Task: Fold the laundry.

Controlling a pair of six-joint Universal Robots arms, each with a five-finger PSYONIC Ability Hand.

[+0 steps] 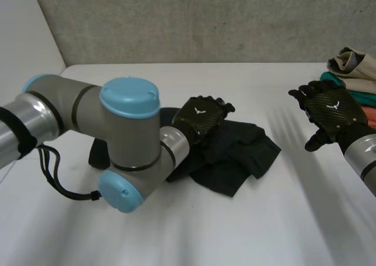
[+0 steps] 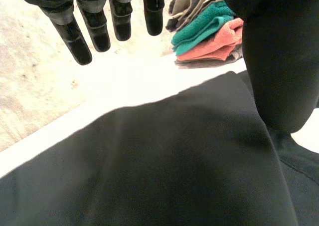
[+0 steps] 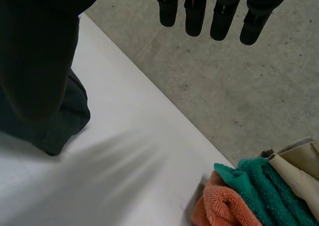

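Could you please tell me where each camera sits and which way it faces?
Head view: between and behind the arms, looking down at the white table; both grey arms, left hand over the crumpled black cloth garment, right hand open.
Left wrist view: on the left wrist, looking along the palm; straight fingers over the garment.
Right wrist view: on the right wrist, looking along the palm; straight fingers above the table.
Shared: all three show the garment and the stack of folded teal, coral and beige laundry.
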